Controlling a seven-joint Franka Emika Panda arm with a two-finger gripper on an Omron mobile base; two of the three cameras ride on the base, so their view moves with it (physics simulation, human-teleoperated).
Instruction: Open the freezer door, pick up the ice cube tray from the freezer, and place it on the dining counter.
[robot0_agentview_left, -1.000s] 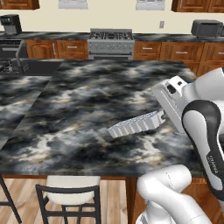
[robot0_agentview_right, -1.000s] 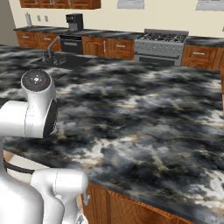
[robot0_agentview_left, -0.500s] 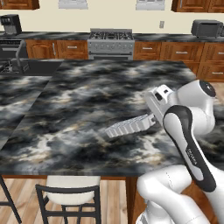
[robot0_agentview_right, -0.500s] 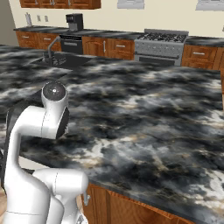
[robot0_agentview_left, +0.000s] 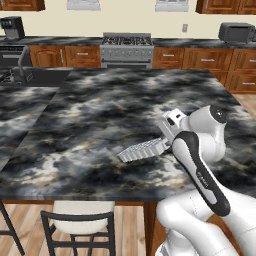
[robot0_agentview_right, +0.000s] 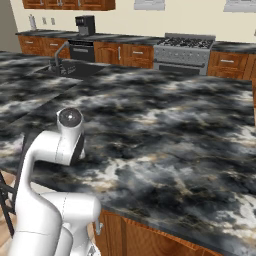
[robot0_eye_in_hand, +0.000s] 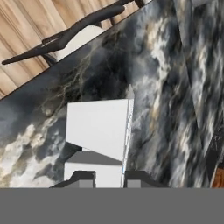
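My gripper (robot0_agentview_left: 167, 138) is shut on the ice cube tray (robot0_agentview_left: 144, 150), a long whitish tray that juts out to the left, slightly tilted, low over the dining counter (robot0_agentview_left: 90, 115) near its front edge. In the hand view the tray's pale underside (robot0_eye_in_hand: 101, 131) runs away from my gripper (robot0_eye_in_hand: 110, 178), clamped between the two dark fingertips (robot0_eye_in_hand: 83, 177), with the marbled dining counter (robot0_eye_in_hand: 170, 87) beneath it. I cannot tell whether the tray touches the stone. In the right base view the arm hides the tray, and the dining counter (robot0_agentview_right: 165, 125) spreads ahead. The freezer and the freezer door are out of view.
A dark-framed stool (robot0_agentview_left: 80, 220) with a pale seat stands at the counter's front edge, and the stool (robot0_eye_in_hand: 74, 33) sits beyond the edge in the hand view. At the back wall are a stove (robot0_agentview_left: 127, 50) and wooden cabinets (robot0_agentview_left: 200, 57), with a sink nearer, at the left.
The arm has folded lower over the counter. The tray has moved a little to the left and down toward the front edge, still held.
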